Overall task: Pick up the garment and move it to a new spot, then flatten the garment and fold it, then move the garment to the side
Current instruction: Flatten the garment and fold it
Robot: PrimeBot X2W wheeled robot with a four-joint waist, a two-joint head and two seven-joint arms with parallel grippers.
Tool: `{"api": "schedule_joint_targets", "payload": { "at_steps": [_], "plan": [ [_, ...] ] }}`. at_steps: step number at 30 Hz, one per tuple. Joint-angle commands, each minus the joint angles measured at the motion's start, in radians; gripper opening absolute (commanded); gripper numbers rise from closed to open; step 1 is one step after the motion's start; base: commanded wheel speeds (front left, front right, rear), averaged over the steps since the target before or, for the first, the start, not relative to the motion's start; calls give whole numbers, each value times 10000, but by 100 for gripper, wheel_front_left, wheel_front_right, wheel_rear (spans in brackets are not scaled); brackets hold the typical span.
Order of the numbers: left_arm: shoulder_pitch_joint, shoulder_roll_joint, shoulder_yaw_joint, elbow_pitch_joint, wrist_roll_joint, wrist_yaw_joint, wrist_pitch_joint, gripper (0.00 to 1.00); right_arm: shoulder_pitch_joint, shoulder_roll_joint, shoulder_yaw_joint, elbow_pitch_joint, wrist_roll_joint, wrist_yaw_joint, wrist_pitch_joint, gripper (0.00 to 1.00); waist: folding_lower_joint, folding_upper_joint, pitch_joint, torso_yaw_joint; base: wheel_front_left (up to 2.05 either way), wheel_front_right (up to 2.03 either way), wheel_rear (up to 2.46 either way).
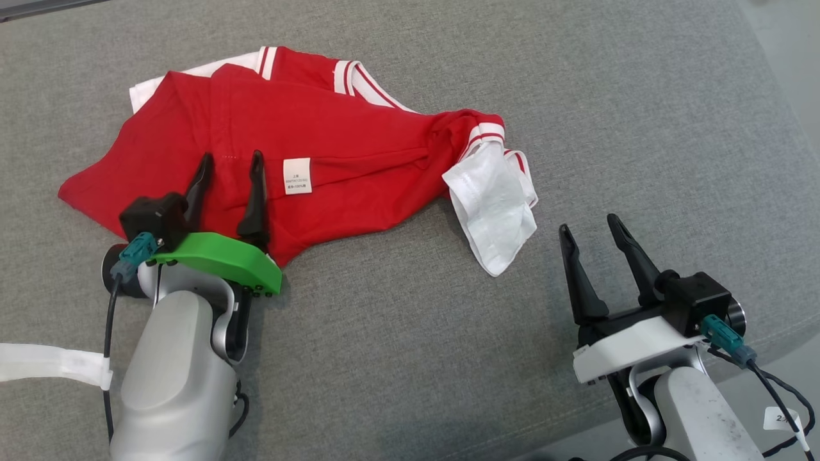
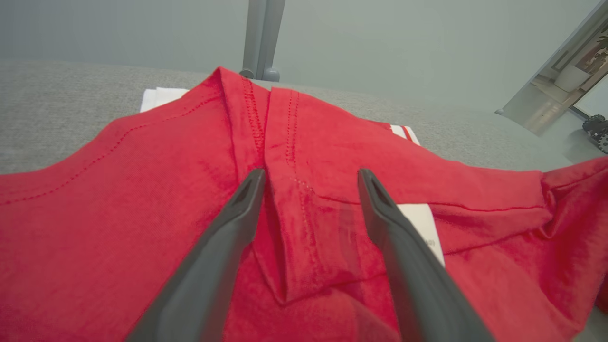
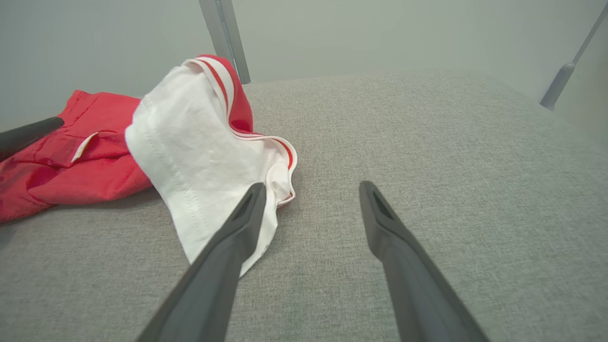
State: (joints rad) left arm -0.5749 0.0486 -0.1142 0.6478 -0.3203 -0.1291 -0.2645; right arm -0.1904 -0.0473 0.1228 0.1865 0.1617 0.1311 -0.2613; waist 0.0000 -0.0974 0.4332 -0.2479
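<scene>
The garment (image 1: 333,147) is a red shirt with white sleeves and red-and-white striped cuffs, lying crumpled on the grey fabric surface. A white label (image 1: 297,176) shows on it. My left gripper (image 1: 232,160) is open above the shirt's near hem, its fingers straddling a stitched fold (image 2: 285,199) without pinching it. A white sleeve (image 1: 493,205) sticks out at the shirt's right end. My right gripper (image 1: 589,224) stands open over bare surface just right of that sleeve (image 3: 199,152), its left finger (image 3: 237,228) in front of the sleeve's edge.
The grey upholstered surface (image 1: 448,352) stretches wide in front of and to the right of the shirt. Its right edge drops off near my right arm. A grey post (image 2: 261,38) stands behind the surface. A white strap (image 1: 51,365) hangs at the lower left.
</scene>
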Motion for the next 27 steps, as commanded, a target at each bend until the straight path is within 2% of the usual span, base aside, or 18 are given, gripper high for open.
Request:
{"api": "schedule_joint_targets", "payload": {
  "at_steps": [1, 6, 7, 9, 14, 20, 27],
  "plan": [
    [155, 38, -73, -63, 10, -31, 1, 100, -50, -25, 29, 37, 35, -7, -14, 100, 0, -1, -11, 27, 0, 0, 0],
    [136, 38, -306, 208, -136, -32, 1, 100, -131, -25, 92, 101, 76, -7, -14, 100, 0, -1, -25, -7, 0, 0, 0],
    [57, 38, -326, 255, -140, -32, 1, 89, -116, -25, 77, 114, 68, -7, -13, 100, 0, -1, -30, -40, 0, 0, 0],
    [5, 38, -303, 135, -45, -32, 1, 0, -86, -25, 67, 133, 47, -7, -14, 100, 0, -1, -41, -79, 0, 0, 0],
    [260, 74, -369, -610, -159, -33, 0, 0, 71, -28, -64, 235, 123, -7, -14, 100, 0, -1, -267, 7, 0, 0, 0],
    [765, 114, -371, -1947, -205, -31, 0, 0, 370, -28, -279, 399, 186, -7, -14, 100, 0, -1, -902, 627, 0, 0, 0],
    [1966, 191, -851, -3523, -569, -21, 0, 0, 856, -25, -437, 693, 232, -7, -14, 100, 0, -1, -1887, 2030, 0, 0, 0]
  ]
}}
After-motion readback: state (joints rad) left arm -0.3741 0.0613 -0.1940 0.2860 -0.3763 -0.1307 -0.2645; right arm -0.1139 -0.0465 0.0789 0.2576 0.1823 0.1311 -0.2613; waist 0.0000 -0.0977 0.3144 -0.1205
